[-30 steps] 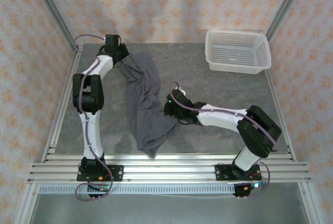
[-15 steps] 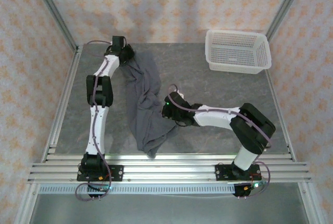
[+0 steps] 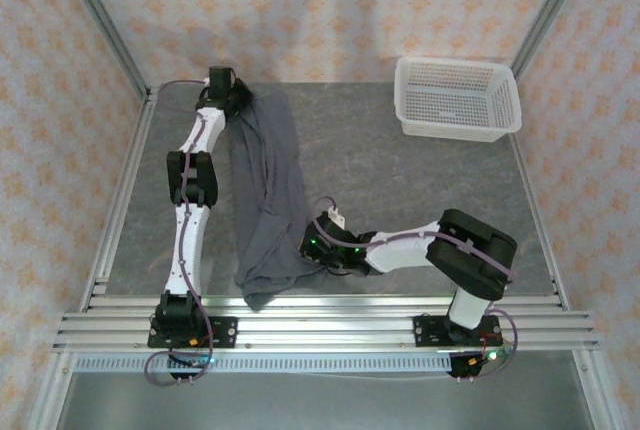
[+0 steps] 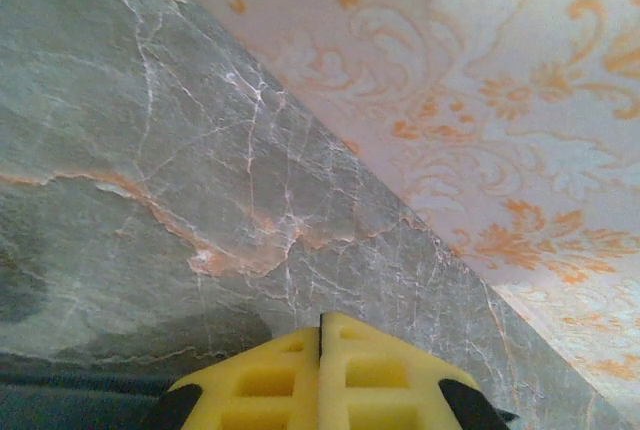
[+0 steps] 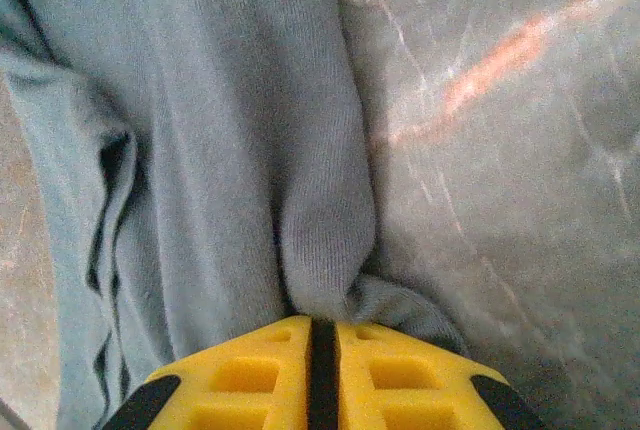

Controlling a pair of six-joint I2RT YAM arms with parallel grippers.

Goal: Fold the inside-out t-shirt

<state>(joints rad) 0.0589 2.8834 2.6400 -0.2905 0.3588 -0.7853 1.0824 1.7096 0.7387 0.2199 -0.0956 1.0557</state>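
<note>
The inside-out t-shirt is a dark slate-grey band of wrinkled fabric, stretched along the left half of the table from the far edge to the near edge. At its far end my left gripper is shut on the fabric. In the left wrist view its yellow pads press together, with a dark strip of fabric beneath them. My right gripper grips the shirt's near right edge. The right wrist view shows it shut on a pinched fold of the cloth.
A white mesh basket stands at the far right corner of the grey marble table. Metal frame rails run along the left and near edges. Patterned walls close in the far side.
My right gripper has pulled its hold on the shirt toward the near edge and leftward. The left arm has reached farther back. The shirt has straightened into a long band.
</note>
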